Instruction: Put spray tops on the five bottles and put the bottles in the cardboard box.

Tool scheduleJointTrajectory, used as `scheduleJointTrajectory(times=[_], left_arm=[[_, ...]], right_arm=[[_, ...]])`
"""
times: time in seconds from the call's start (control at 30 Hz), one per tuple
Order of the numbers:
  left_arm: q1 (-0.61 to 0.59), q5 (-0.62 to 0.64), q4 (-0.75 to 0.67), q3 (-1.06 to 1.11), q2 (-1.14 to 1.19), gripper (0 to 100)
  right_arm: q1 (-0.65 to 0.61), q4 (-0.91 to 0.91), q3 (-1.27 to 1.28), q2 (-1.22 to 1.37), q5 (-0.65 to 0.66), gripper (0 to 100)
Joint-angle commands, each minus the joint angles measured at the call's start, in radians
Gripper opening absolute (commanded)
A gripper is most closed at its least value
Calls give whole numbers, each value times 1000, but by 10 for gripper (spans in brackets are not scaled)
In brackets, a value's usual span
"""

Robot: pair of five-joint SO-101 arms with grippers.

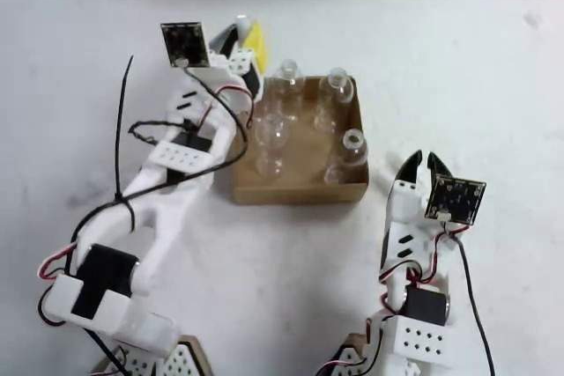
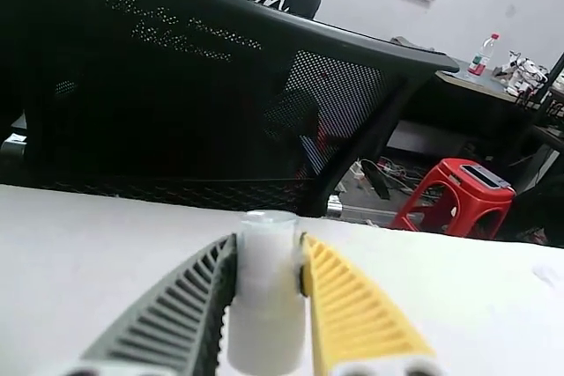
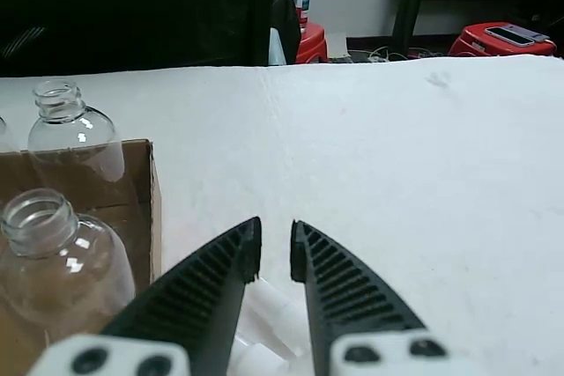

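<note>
- Your left gripper (image 1: pixel 242 34) sits just past the far left corner of the cardboard box (image 1: pixel 300 189). Its jaws are pinching a white cylinder (image 2: pixel 264 305) upright, apparently a spray top. The hold is close to the jaw tips, so a tilt on the way over could squeeze it out onto the tabletop (image 1: pixel 493 85).
- Four bottles (image 1: pixel 273 134) stand close together in the box, necks open. Nothing steadies them, so pressing a top down off-centre could tip one into its neighbour.
- Your right gripper (image 1: pixel 424 163) rests near the box's near right corner, jaws narrowly parted on nothing. White pieces (image 3: pixel 264 323) lie under it; what they are, I cannot tell. Swinging in to brace a bottle, it could clip the box wall and shove the whole box.
</note>
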Motion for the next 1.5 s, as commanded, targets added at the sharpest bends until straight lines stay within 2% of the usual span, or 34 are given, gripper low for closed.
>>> scheduleJointTrajectory(times=[0.0,0.17,0.37,0.67,0.9,1.13,1.3,1.47], left_arm=[[25,-11,-23,-8,-61,24],[27,-11,-21,15,-68,25],[18,-6,-21,18,-68,111],[18,-9,-15,18,-70,113],[18,-11,193,9,-180,118],[22,-54,209,20,-216,151],[24,-60,313,9,-217,213],[19,-60,311,8,-223,215]], right_arm=[[1,-25,8,-7,2,49],[1,-25,8,-7,2,49],[1,-25,8,-7,2,49],[1,-25,8,-7,2,49],[1,-25,8,-7,2,49],[1,-25,8,-7,2,49],[1,-25,8,-7,2,49],[1,-25,9,-7,2,49]])
